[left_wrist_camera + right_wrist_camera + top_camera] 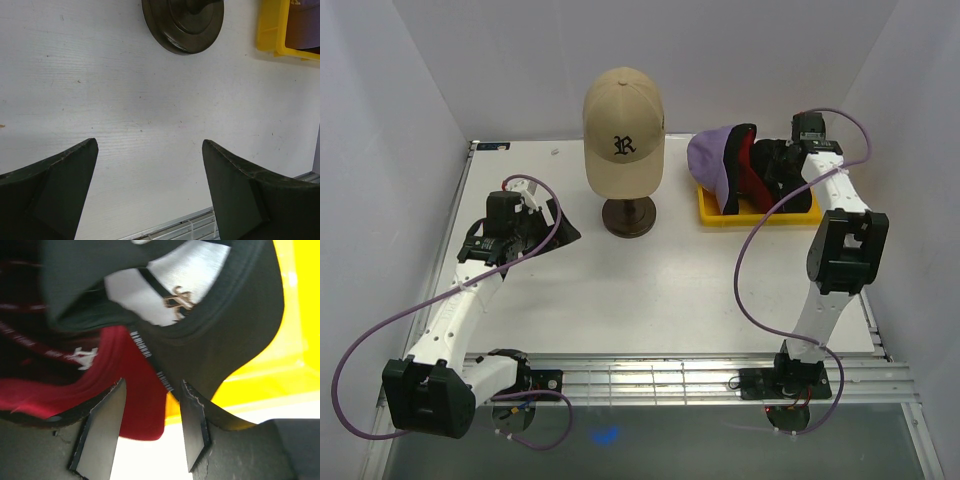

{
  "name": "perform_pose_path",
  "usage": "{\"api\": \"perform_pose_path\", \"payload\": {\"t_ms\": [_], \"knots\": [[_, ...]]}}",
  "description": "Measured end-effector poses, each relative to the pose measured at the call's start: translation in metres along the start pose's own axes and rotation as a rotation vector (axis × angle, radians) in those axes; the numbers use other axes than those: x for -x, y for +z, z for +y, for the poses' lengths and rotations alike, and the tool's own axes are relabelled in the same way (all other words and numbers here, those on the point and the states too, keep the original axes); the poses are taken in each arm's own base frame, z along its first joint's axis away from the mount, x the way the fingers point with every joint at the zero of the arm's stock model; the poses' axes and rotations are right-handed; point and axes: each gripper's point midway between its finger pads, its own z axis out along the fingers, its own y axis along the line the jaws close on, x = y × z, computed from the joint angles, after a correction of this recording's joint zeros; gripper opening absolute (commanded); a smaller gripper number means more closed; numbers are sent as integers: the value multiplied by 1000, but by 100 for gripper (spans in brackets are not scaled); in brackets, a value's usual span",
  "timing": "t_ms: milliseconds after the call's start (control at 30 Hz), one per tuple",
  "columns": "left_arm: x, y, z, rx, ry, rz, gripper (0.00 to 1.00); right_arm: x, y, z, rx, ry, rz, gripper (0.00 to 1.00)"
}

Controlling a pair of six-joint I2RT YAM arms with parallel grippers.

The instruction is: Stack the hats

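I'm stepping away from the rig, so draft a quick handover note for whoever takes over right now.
Left gripper: open, empty, over the table.
Right gripper: jaws apart at the edges of the black cap and red cap; no clear grip.
Hats: lavender cap, red and black nested upright in the yellow tray; tan cap on the stand.
Done: three grouped.
Left: probably the tan cap.

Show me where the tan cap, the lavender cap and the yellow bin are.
Tan cap (623, 120): top view, front of the crown.
Lavender cap (708, 155): top view, on the crown.
Yellow bin (712, 214): top view, wall at its near left corner.
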Motion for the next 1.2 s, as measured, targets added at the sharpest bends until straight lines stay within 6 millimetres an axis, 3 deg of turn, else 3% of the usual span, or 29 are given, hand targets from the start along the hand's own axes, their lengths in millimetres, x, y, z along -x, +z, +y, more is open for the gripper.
{"api": "perform_pose_path", "payload": {"t_ms": [267, 367, 500, 700, 767, 833, 967, 1100, 1200], "knots": [[0, 0, 1, 4, 4, 0, 96, -21, 29, -16, -65, -20, 69, 52], [0, 0, 2, 7, 6, -1, 96, -32, 39, -18, -72, -24, 103, 35], [-5, 2, 5, 15, 3, 10, 96, -28, 38, -22, -93, -41, 93, 13], [-11, 4, 9, 23, -3, 26, 96, -1, 17, -11, -58, -17, 56, 8], [-11, 4, 9, 23, -3, 26, 96, 16, 0, -1, -13, 6, 40, 8], [-11, 4, 9, 23, -3, 26, 96, 46, -23, 9, 46, 40, -19, 8], [-11, 4, 9, 23, -5, 26, 96, 107, -84, 29, 245, 158, -188, 8], [-11, 4, 9, 23, -7, 26, 96, 135, -162, 23, 470, 364, -337, 8], [-11, 4, 8, 23, -12, 26, 96, 144, -213, 24, 701, 603, -457, 8]]}}
